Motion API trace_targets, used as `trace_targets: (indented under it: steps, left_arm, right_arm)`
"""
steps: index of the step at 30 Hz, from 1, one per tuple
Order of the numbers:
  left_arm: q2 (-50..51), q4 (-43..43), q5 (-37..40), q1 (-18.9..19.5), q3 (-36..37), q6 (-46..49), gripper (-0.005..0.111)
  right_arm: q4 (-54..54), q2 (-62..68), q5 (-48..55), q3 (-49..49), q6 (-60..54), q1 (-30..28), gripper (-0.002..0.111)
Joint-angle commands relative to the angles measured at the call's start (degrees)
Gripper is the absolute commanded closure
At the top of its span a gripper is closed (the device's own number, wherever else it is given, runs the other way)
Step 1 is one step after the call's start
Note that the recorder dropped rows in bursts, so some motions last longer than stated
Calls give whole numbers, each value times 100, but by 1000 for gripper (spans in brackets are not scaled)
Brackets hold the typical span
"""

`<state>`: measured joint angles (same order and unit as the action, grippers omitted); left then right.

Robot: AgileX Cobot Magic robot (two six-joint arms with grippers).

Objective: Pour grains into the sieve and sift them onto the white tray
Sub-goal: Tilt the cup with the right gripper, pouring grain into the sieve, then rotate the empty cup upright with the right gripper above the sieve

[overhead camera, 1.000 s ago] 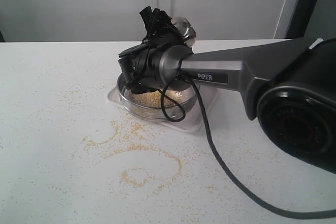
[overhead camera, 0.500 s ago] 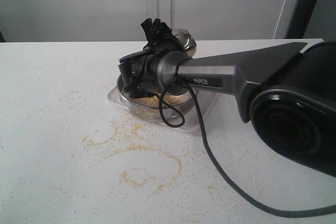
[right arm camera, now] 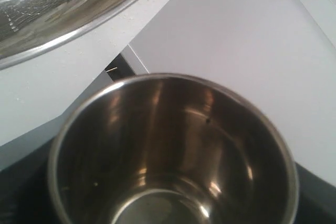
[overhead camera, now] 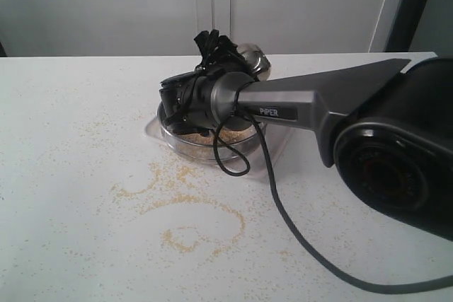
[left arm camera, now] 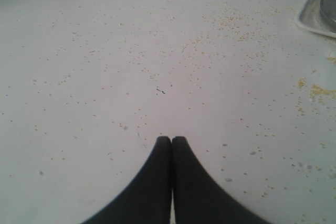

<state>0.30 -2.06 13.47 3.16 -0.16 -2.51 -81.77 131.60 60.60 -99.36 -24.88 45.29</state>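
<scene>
Right tool (overhead camera: 221, 49) clamped the empty, tipped steel cup (overhead camera: 252, 60) by the sieve (overhead camera: 175, 136), which held the grains (overhead camera: 205, 135) on the white tray (overhead camera: 282, 141) near the far edge of the worktop (overhead camera: 71, 245). Left tool (left arm camera: 171, 141) hung closed on nothing. Pouring looked done, so sifting came next: setting the cup aside and shaking the sieve over the tray.

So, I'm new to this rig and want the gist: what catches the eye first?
The right arm reaches across the table, holding an empty steel cup by the sieve on the white tray. In front of the tray, spilled grains lie in curling trails on the table.
</scene>
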Motion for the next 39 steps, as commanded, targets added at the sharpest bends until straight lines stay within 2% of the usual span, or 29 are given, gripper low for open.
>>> trace_targets:
  steps: [1, 10, 19, 37, 39]
  left_arm:
    - [-30, -44, -13, 15, 16, -15, 107]
    - [-30, -44, -13, 15, 16, -15, 107]
    - [-30, -44, -13, 15, 16, -15, 107]
    - [-30, -44, -13, 15, 16, -15, 107]
    - [-30, -44, -13, 15, 16, -15, 107]
  right_arm:
    - [-90, -23, 67, 13, 105, 25, 108]
    - [49, -19, 357, 13, 723, 87, 108]
    - [313, -30, 937, 13, 722, 114, 108]
    - [686, -451, 353, 13, 711, 114, 108]
    - [996, -528, 257, 13, 711, 114, 108]
